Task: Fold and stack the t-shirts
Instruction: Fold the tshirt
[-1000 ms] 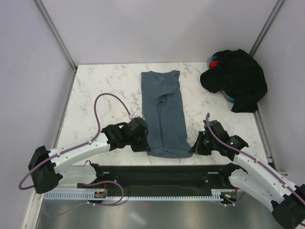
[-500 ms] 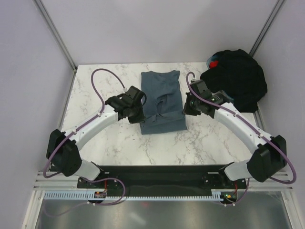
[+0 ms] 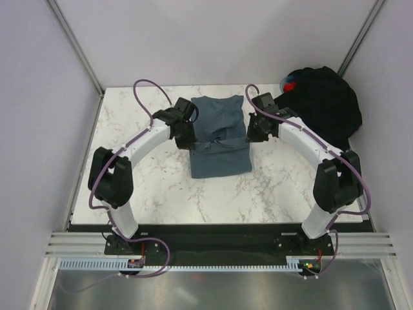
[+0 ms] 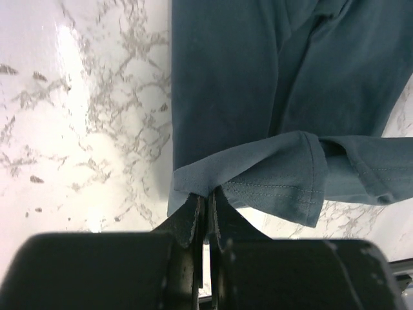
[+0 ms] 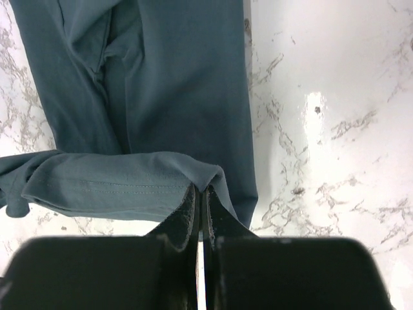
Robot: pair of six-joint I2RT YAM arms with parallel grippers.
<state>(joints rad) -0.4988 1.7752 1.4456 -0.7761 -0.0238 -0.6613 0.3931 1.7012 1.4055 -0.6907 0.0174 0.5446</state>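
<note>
The slate blue-grey t-shirt (image 3: 219,139) lies as a short strip on the marble table, its near end folded back over its middle. My left gripper (image 3: 186,137) is shut on the left corner of the hem, seen in the left wrist view (image 4: 208,194). My right gripper (image 3: 253,134) is shut on the right corner, seen in the right wrist view (image 5: 201,188). Both hold the hem (image 4: 277,187) a little above the lower layer (image 5: 181,71). The black t-shirts (image 3: 322,106) lie in a heap at the back right.
The black heap covers a blue bin (image 3: 308,132) with a red thing (image 3: 290,84) showing at its rim. Purple cables (image 3: 150,90) arch over both arms. Metal frame posts (image 3: 77,48) stand at the table's back corners. Bare marble (image 3: 219,200) lies in front of the shirt.
Both grippers have carried the shirt's near hem from the table's front edge towards the back, folding the near third over the middle. The arms are now stretched far forward.
</note>
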